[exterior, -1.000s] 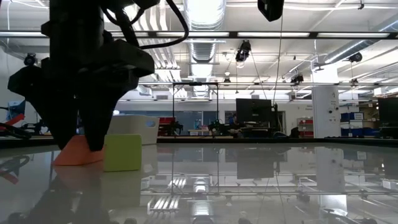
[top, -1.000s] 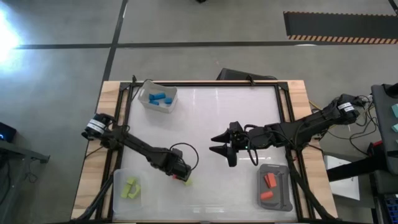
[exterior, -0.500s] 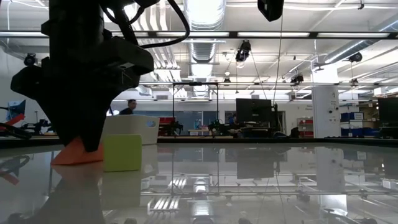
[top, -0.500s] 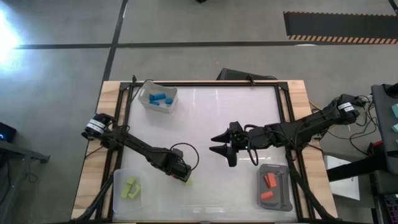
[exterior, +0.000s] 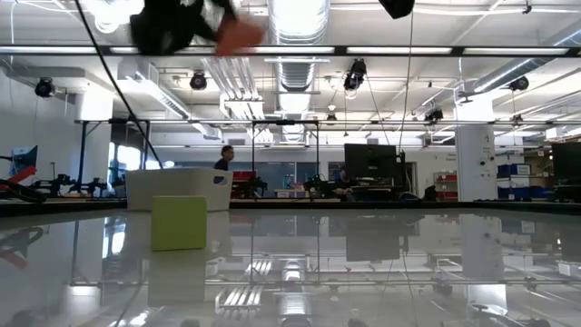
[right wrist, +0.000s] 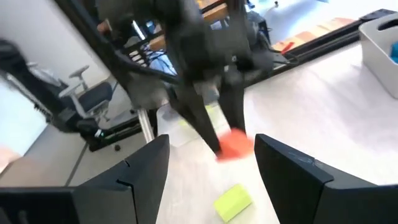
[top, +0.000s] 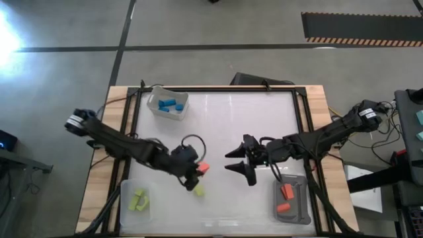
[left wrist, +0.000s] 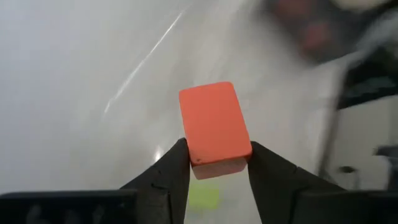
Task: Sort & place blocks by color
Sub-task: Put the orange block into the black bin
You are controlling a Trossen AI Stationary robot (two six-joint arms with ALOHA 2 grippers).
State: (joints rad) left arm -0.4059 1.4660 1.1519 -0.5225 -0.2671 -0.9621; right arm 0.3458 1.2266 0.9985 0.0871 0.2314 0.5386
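The left claw hangs above the middle of the table, pinching an orange-red block between its two fingers; the left wrist view shows that block clamped at its lower end with most of it sticking out past the fingertips. A yellow-green block lies on the table just beside and below the claw, apart from it, and shows alone on the surface in the low view. The right claw sits near the table's centre with its fingers spread wide and nothing between them. Blue blocks lie in a whitish bin at the far left corner, yellow-green blocks in a clear tray at the near left, and two orange-red blocks in a grey tray at the near right.
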